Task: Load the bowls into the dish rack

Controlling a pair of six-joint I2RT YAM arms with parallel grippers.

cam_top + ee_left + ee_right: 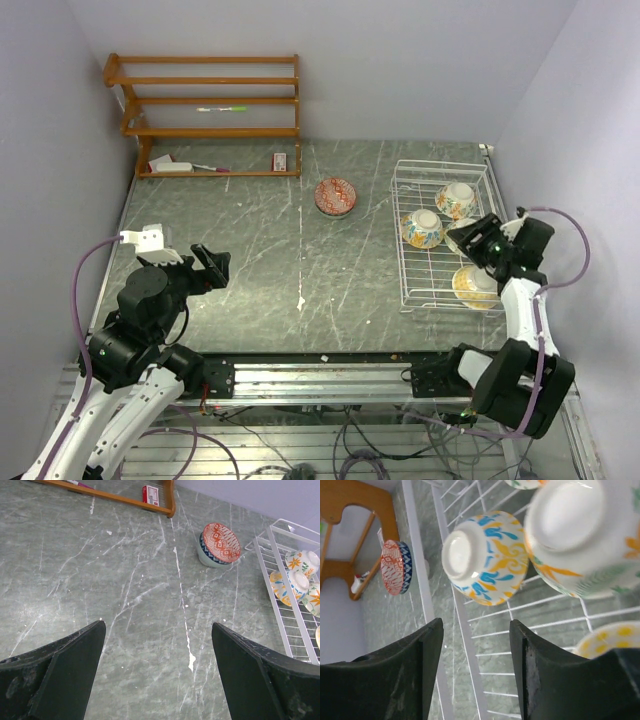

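**Item: red-patterned bowl** (334, 196). We list it as the upper of two nested bowls outside the dish rack (404, 262). It sits mid-table toward the far edge, well left of the rack and near the right end of the wooden shelf (210, 172). It rests tipped, with the painted inside showing.

**In the rack, at the table's (260, 260) right edge:** blue-and-yellow bowl (485, 557) and orange-floral bowl (575, 535), both foot-up, with others beside them.

**Handling, as we judge it:** rigid glazed ceramic, solid for its size, slick under hard pads and apt to chip against wire or another bowl. We would pinch the raised rim, one finger inside and one outside, and set it down gently.

**Tools:** right gripper (475, 630) is over the rack with its jaws parted and only wire between them, so it holds nothing. Left gripper (157, 630) is over bare table near the near-left corner, spread wide and empty.
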